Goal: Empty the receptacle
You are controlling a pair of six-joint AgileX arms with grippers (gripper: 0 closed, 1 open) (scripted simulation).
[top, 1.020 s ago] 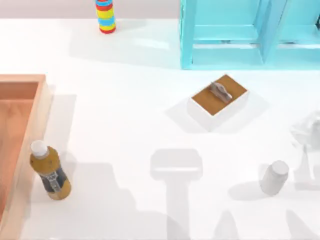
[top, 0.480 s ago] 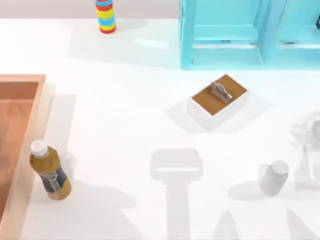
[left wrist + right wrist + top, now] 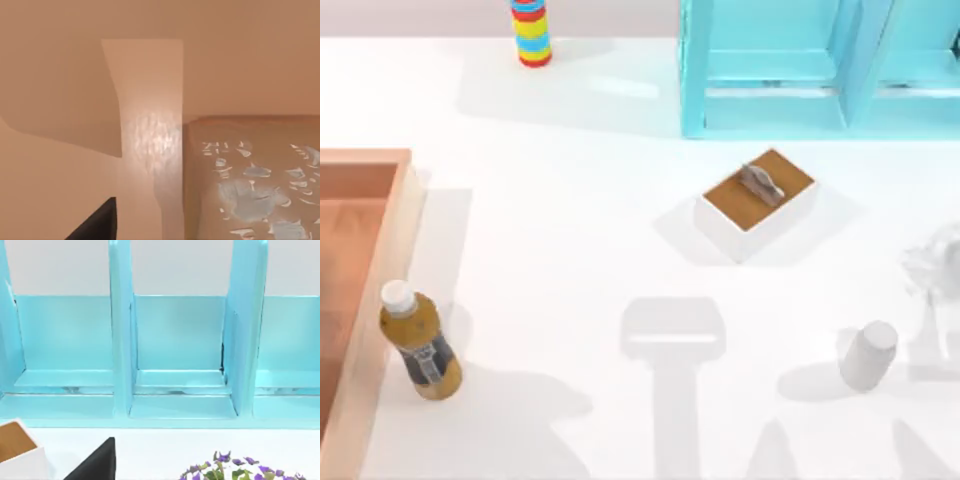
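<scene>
An amber plastic bottle with a white cap [image 3: 419, 343] stands just outside the shallow orange-brown wooden tray [image 3: 382, 290], touching its wall; a careless sweep could topple it, and neither gripper's finger spread can be told.

The receptacle [image 3: 360, 300] sits at the left edge of the white counter [image 3: 570, 200], and an amber bottle [image 3: 418, 340] with a white cap stands just outside its right wall. Well right of the receptacle lie a small white box [image 3: 757, 205], a turquoise shelf unit [image 3: 820, 65] and a white bottle [image 3: 868, 354]. A striped stack [image 3: 531, 30] stands far behind the receptacle.
</scene>
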